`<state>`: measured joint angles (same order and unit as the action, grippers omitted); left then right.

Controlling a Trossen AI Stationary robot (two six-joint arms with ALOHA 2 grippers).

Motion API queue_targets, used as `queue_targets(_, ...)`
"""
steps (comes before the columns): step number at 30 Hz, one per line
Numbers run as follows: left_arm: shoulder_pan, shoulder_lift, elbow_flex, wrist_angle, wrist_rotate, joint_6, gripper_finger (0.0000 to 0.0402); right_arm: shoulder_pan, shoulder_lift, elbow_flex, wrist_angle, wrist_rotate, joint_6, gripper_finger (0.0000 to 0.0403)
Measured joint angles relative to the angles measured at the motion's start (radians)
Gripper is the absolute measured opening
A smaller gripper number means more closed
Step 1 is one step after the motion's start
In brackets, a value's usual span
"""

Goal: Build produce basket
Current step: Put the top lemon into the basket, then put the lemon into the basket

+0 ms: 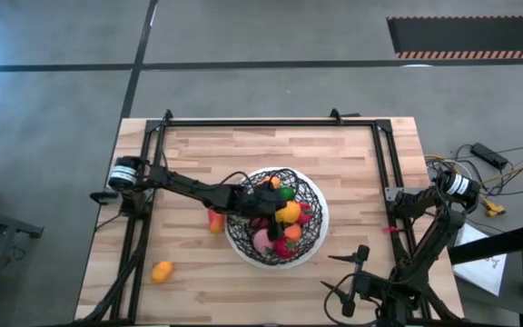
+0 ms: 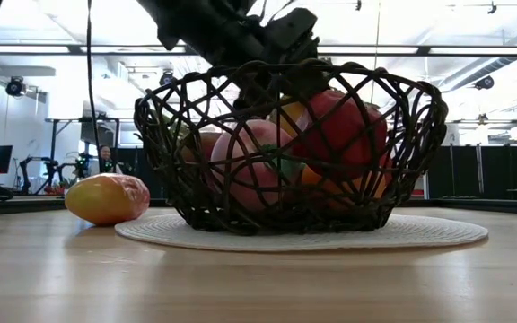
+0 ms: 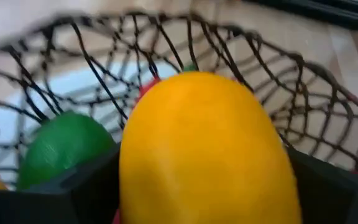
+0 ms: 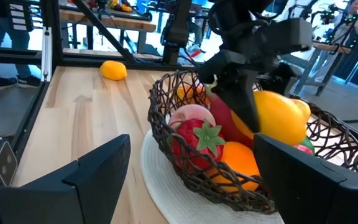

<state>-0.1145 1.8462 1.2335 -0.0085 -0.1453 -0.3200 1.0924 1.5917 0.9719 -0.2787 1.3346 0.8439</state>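
Observation:
The black wire basket (image 1: 276, 216) stands on a white round mat (image 2: 420, 235) at the table's middle, and it also shows in the low view (image 2: 290, 148). It holds several toy pieces: a peach-pink one (image 4: 191, 117), a red one (image 4: 197, 144), an orange one (image 4: 238, 163) and a green lime (image 3: 64, 152). My left gripper (image 1: 273, 209) reaches in from the table's left, open around a yellow fruit (image 1: 288, 213) over the pile. My right gripper (image 1: 350, 272) waits open and empty near the table's near right edge. My left gripper is opening with the yellow fruit between its two fingers (image 3: 73, 193), which slant down into the basket from the table's left. The fruit (image 4: 281, 118) sits at about rim height above the other pieces. Whether it rests on them I cannot tell.
A yellow-orange piece (image 1: 162, 271) lies on the table near the left front. A red and orange piece (image 1: 214, 221) lies just left of the basket. A black frame (image 1: 271, 122) runs along the table's far and side edges.

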Motion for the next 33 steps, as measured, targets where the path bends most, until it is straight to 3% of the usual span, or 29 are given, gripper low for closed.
queue_targets(6, 0.017, -0.011, 0.0, -0.112, 0.033, -0.015, 0.0381, 0.0, 0.0, -0.003, 0.001, 0.0, 0.007, 0.0328)
queue_targets(25, -0.029, -0.208, 0.004, -0.275, 0.026, 0.034, 0.0384, -0.009, 0.0, -0.016, 0.007, -0.011, 0.05, 0.0328)
queue_targets(29, -0.068, -0.247, 0.004, -0.285, -0.018, 0.047, 0.0384, -0.05, 0.0, -0.003, 0.009, -0.101, 0.05, 0.0328)
queue_targets(33, -0.132, -0.288, 0.004, -0.317, -0.107, 0.049, 0.0384, -0.134, 0.0, 0.038, 0.007, -0.286, -0.044, 0.0328)
